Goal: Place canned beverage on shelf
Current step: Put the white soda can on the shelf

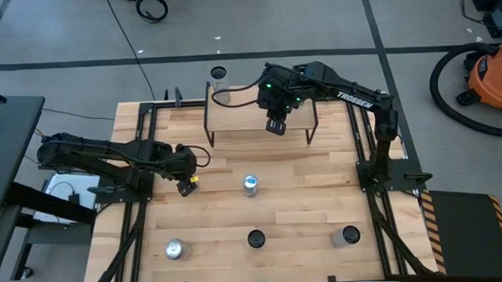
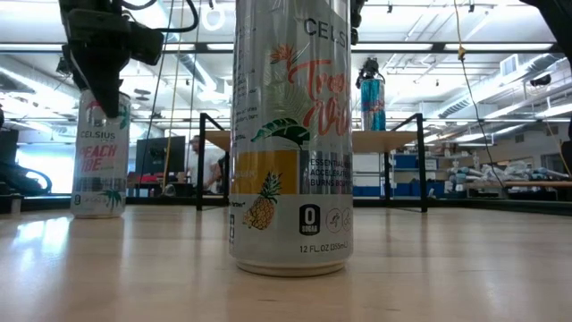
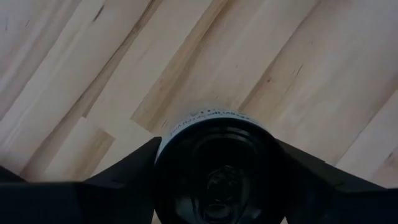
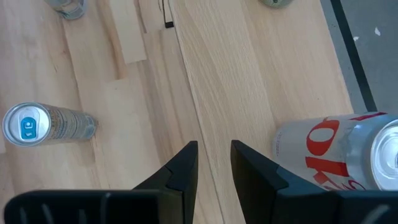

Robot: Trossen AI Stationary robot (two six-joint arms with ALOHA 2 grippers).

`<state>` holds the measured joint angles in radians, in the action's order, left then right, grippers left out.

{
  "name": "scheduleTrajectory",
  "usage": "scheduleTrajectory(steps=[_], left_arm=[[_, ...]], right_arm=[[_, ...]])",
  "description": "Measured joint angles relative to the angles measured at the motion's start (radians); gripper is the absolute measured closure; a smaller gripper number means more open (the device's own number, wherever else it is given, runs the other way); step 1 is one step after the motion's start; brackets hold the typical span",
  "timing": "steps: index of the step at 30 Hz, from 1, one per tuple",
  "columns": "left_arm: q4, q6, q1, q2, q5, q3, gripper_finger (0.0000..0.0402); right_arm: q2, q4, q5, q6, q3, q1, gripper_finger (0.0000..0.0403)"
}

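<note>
A white canned beverage with pink lettering (image 2: pixel 98 161) stands upright on the table at the left, its dark top (image 3: pixel 214 168) between the fingers of my left gripper (image 1: pixel 186 185), which comes down on it and is shut on it. The shelf (image 1: pixel 233 118), a light plank on thin black legs, stands at the table's far middle. A red-and-silver can (image 4: pixel 336 155) stands on its top. My right gripper (image 4: pixel 214 168) hangs slightly open above the shelf, beside that can, touching nothing. My left gripper pinches the can between its two fingers (image 3: pixel 127 174), one on each side of the upper wall (image 3: pixel 163 146) just below the rim. The fingers come from above, pointing steeply down. The can stands upright with its base on the table.
More cans stand on the table: one with a blue tab (image 1: pixel 251 184) at the middle, a silver one (image 1: pixel 174 249) near left, a dark-topped one (image 1: pixel 255 238) near middle, another (image 1: pixel 350 235) near right. Black frame rails (image 1: pixel 361 137) run along both sides.
</note>
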<state>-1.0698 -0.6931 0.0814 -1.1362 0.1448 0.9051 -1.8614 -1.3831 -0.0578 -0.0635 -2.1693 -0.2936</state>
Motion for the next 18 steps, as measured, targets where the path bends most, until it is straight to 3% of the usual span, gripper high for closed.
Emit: scheduleTrajectory(steps=[7,18], left_arm=[[-0.009,0.011,-0.007,-0.004,-0.006,0.019,0.0143],[-0.075,0.105,-0.117,-0.005,-0.006,0.214,0.0143]], right_arm=[[0.0,0.012,0.0,-0.011,0.0,0.0,0.03],[0.0,0.021,0.0,-0.019,0.0,0.0,0.03]])
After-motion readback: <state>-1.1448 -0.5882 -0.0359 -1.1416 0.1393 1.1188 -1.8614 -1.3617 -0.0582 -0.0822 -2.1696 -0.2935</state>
